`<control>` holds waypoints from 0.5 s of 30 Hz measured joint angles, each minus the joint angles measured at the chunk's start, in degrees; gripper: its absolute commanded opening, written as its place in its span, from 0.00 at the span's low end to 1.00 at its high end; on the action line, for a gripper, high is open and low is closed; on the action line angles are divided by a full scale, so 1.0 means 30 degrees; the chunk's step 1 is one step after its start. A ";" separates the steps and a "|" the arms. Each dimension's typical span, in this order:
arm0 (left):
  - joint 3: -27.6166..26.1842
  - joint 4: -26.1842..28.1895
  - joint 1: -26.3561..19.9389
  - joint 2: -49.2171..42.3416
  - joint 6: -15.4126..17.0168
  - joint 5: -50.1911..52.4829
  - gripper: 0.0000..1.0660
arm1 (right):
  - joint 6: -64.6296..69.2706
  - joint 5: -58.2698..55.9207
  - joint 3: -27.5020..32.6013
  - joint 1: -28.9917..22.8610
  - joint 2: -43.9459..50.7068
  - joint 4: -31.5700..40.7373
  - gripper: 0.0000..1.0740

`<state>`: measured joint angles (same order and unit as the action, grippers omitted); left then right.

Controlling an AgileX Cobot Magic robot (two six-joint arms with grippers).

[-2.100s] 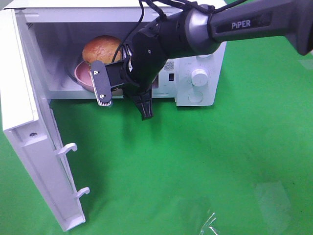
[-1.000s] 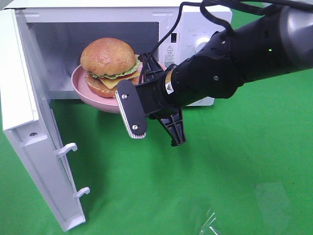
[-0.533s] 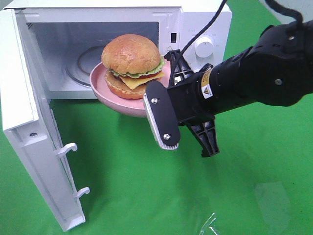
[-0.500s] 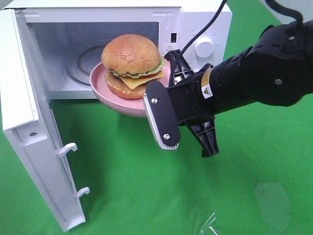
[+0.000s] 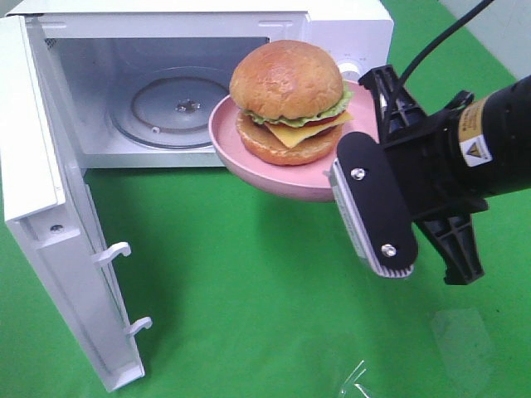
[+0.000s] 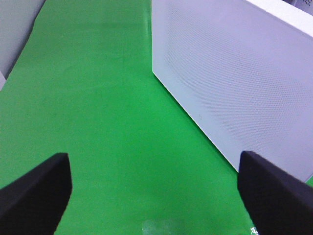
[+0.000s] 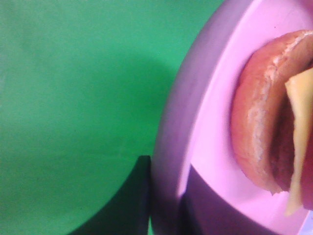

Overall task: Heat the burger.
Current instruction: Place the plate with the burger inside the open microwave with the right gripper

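Right claw (image 5: 348, 166) pinches the smooth pink plate's (image 5: 249, 162) rim, glossy round burger (image 5: 289, 104) aboard.

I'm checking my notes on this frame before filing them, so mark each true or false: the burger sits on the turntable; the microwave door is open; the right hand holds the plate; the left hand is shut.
1. The burger sits on the turntable. False: it rides on the pink plate, outside the cavity.
2. The microwave door is open. True.
3. The right hand grips the plate's rim. True.
4. The left hand is shut. False: its fingers stand wide apart, holding nothing.
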<state>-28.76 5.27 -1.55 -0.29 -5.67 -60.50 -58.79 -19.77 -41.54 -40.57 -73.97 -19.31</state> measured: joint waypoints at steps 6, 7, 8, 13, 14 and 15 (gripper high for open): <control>0.0000 0.0000 0.0000 0.0000 0.0000 0.0000 0.79 | 0.1681 -0.1623 0.0592 0.0000 0.2330 -0.1451 0.00; 0.0000 0.0000 0.0000 0.0000 0.0000 0.0000 0.79 | 0.2311 -0.2158 0.0745 0.0000 0.2979 -0.1910 0.00; 0.0000 0.0000 0.0000 0.0000 0.0000 0.0000 0.79 | 0.2311 -0.2158 0.0745 0.0000 0.2979 -0.1910 0.00; 0.0000 0.0000 0.0000 0.0000 0.0000 0.0000 0.79 | 0.4240 -0.4087 0.0840 0.0000 0.4412 -0.2731 0.00; 0.0000 0.0000 0.0000 0.0000 0.0000 0.0000 0.79 | 0.5157 -0.4870 0.0840 0.0000 0.4889 -0.3170 0.00; 0.0000 0.0000 0.0000 0.0000 0.0000 0.0000 0.79 | 0.5157 -0.4870 0.0840 0.0000 0.4889 -0.3170 0.00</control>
<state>-28.76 5.27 -1.55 -0.29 -5.67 -60.50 -43.32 -34.38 -39.02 -40.57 -59.30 -28.82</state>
